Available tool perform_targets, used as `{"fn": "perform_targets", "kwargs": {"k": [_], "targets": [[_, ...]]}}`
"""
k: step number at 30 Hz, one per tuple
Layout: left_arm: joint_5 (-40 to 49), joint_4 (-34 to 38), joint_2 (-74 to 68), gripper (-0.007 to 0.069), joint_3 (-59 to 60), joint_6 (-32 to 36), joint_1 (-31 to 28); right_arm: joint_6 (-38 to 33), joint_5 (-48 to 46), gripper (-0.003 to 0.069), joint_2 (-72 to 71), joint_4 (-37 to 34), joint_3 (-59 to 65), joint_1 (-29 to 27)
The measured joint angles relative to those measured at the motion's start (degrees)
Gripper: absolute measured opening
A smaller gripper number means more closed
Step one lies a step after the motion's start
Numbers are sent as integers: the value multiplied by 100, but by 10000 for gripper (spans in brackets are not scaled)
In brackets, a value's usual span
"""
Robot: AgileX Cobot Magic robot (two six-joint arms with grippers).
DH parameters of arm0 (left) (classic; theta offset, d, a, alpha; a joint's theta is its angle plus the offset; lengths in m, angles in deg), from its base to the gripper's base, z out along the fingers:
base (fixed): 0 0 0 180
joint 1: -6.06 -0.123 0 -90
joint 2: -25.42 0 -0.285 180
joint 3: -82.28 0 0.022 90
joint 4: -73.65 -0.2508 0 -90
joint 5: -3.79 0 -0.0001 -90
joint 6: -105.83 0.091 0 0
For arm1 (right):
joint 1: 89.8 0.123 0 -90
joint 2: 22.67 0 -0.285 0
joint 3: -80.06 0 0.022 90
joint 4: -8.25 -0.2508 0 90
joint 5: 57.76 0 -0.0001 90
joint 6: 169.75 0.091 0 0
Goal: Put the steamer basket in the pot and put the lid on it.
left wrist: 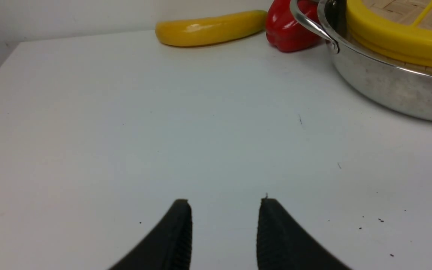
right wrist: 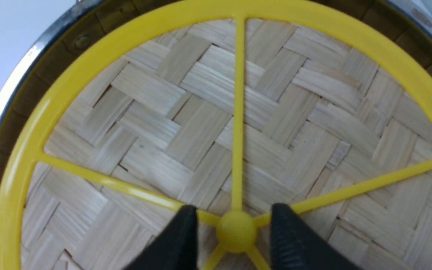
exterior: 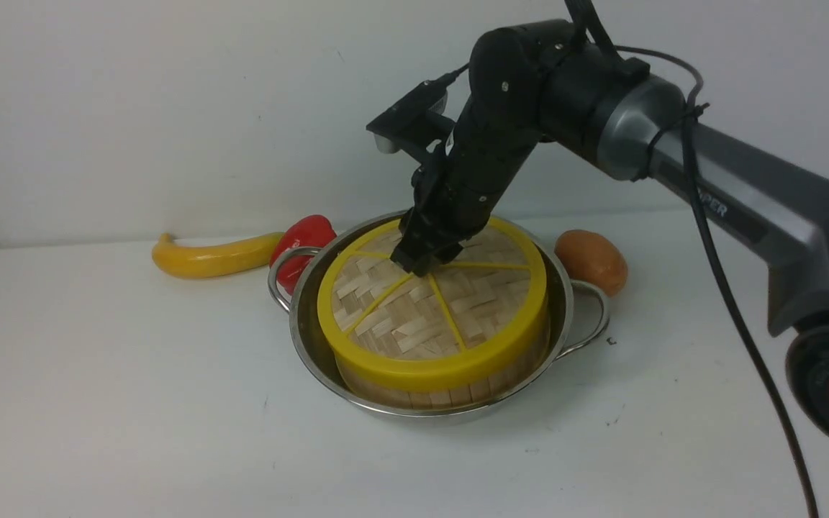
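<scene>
The steel pot (exterior: 314,352) (left wrist: 388,88) stands mid-table with the bamboo steamer basket (exterior: 450,394) inside it. Only the basket's slatted side shows. The woven lid (exterior: 458,316) (right wrist: 156,123) (left wrist: 396,37) with its yellow rim lies flat on the basket. My right gripper (exterior: 422,265) (right wrist: 231,213) hangs over the lid's centre, open. Its fingers (right wrist: 180,236) stand either side of the small yellow knob (right wrist: 236,230) with a gap on each side. My left gripper (left wrist: 224,204) is open and holds nothing, low over bare table, apart from the pot.
A yellow banana-shaped squash (exterior: 213,257) (left wrist: 210,28) and a red bell pepper (exterior: 306,237) (left wrist: 289,28) lie behind the pot on the left, the pepper against its handle (exterior: 281,270). A brown potato (exterior: 591,260) sits behind the right handle. The wall stands close behind.
</scene>
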Motion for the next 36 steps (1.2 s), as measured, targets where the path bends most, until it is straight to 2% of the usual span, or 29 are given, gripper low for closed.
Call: {"fn": "perform_targets", "kwargs": {"k": [1, 3, 6, 15, 21, 24, 29, 34, 36], "targets": [[0, 0, 0, 239, 0, 0, 0, 0, 0, 355, 0, 68, 0, 0], [0, 0, 0, 239, 0, 0, 0, 0, 0, 416, 0, 208, 0, 0], [0, 0, 0, 239, 0, 0, 0, 24, 0, 480, 0, 361, 0, 0], [0, 0, 0, 239, 0, 0, 0, 443, -5, 493, 0, 369, -108, 0], [-5, 0, 0, 239, 0, 0, 0, 716, -18, 493, 0, 360, -852, 0], [-5, 0, 0, 239, 0, 0, 0, 1090, -22, 491, -20, 420, -1524, 0], [-5, 0, 0, 239, 0, 0, 0, 1675, -85, 415, -248, 463, -2105, 0], [-5, 0, 0, 239, 0, 0, 0, 1872, -106, 194, -652, 549, -2464, 0], [-5, 0, 0, 239, 0, 0, 0, 1909, -112, 81, -810, 566, -2507, 0]]}}
